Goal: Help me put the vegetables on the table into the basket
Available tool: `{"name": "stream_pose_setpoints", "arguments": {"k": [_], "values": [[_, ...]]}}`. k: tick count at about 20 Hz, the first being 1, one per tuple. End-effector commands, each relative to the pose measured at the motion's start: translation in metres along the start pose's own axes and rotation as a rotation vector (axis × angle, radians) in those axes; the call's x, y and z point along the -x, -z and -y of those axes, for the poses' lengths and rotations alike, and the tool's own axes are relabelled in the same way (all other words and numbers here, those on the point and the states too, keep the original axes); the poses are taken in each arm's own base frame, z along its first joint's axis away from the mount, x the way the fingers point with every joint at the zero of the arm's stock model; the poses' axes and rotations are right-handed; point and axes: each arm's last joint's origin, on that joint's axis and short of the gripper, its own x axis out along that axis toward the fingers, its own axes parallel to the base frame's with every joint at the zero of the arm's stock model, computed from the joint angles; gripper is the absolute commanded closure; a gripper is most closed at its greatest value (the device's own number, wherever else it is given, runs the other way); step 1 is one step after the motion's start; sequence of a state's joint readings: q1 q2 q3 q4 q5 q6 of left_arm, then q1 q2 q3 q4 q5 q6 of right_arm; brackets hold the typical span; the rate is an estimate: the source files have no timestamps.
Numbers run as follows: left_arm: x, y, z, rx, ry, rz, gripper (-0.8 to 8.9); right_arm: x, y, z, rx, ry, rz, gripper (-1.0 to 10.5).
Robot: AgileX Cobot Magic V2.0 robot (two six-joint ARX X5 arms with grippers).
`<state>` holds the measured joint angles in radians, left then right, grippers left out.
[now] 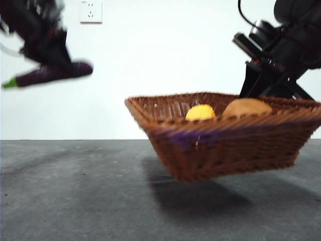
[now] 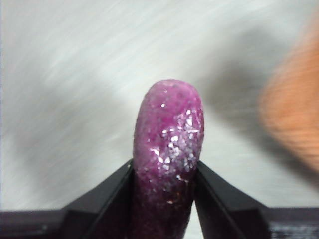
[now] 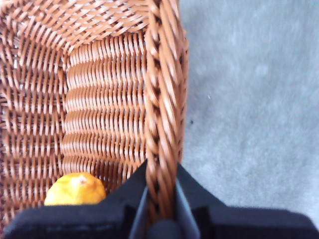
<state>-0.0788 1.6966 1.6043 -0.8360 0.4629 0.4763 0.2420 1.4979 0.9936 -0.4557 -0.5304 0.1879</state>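
High at the front view's left, we see the eggplant [image 1: 52,74] carried in the air, lying about level, green stem end [image 1: 10,83] outward, blurred. The left gripper [image 2: 163,174] has its jaws closed against both sides of it; in the left wrist view the purple skin [image 2: 169,134] looks glossy and speckled, with a rounded tip.

We read no writing or labels anywhere.

The basket [image 1: 225,135] is dark-brown woven wicker, rectangular with flared sides and a braided rim. It hangs tilted, clear of the table [image 1: 75,191], with its shadow below. The right gripper [image 3: 160,199] pinches the braided rim [image 3: 162,99], one jaw inside the wall, one outside. In the front view that arm [image 1: 281,55] is dark and bulky behind the basket's right end.

Inside sit the yellow vegetable [image 1: 200,112] and the brown potato [image 1: 247,107], side by side, tops showing over the rim. The right wrist view shows the yellow one [image 3: 76,189] near the inner wall.

The table is dark grey, matte and mottled. A white wall stands behind it, with a socket plate [image 1: 91,11] near the top.
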Motion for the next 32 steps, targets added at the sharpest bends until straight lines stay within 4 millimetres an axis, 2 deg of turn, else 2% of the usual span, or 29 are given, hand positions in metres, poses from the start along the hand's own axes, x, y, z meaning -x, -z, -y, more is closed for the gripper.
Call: {"name": "stream_pose_setpoints", "arguments": {"k": [1,3,5,7,10,15,17,20,23,26,27,28,29,32], "values": [[0.027,-0.017,0.046,0.011,0.049,0.055,8.19,-0.011,0.001,0.003,-0.027,-0.010,-0.027,9.6],[0.049,-0.029,0.086,0.123,0.102,0.115,8.19,-0.017,0.001,0.000,-0.024,-0.012,-0.032,9.6],[0.053,-0.037,0.122,0.154,0.185,0.125,8.19,-0.020,-0.001,-0.006,-0.025,-0.020,-0.009,9.6],[0.040,-0.045,0.145,0.264,0.238,0.122,8.20,-0.023,-0.002,-0.011,-0.028,-0.034,0.008,9.6],[0.008,-0.062,0.169,0.389,0.287,0.181,8.20,-0.024,-0.004,-0.016,-0.040,-0.047,0.026,9.6],[-0.069,-0.051,0.176,0.517,0.199,-0.017,8.20,-0.024,-0.005,-0.016,-0.060,-0.050,0.033,9.6],[-0.088,-0.046,0.173,0.569,0.156,-0.058,8.20,-0.024,-0.005,-0.016,-0.058,-0.054,0.035,9.6],[-0.107,-0.041,0.166,0.608,0.131,-0.097,8.20,-0.024,-0.005,-0.016,-0.052,-0.055,0.038,9.6],[-0.121,-0.034,0.160,0.628,0.112,-0.144,8.20,-0.024,-0.006,-0.017,-0.047,-0.061,0.044,9.6],[-0.124,-0.031,0.160,0.598,0.109,-0.168,7.87,-0.024,-0.007,-0.017,-0.042,-0.065,0.056,9.6],[-0.123,-0.029,0.160,0.580,0.107,-0.181,6.74,-0.024,-0.007,-0.017,-0.041,-0.069,0.055,9.6],[-0.123,-0.028,0.160,0.559,0.105,-0.198,5.14,-0.024,-0.007,-0.017,-0.042,-0.071,0.054,9.6],[-0.123,-0.026,0.160,0.541,0.105,-0.210,4.50,-0.024,-0.007,-0.017,-0.043,-0.071,0.052,9.6],[-0.122,-0.024,0.160,0.530,0.103,-0.231,4.36,-0.024,-0.007,-0.017,-0.046,-0.069,0.047,9.6]]}}
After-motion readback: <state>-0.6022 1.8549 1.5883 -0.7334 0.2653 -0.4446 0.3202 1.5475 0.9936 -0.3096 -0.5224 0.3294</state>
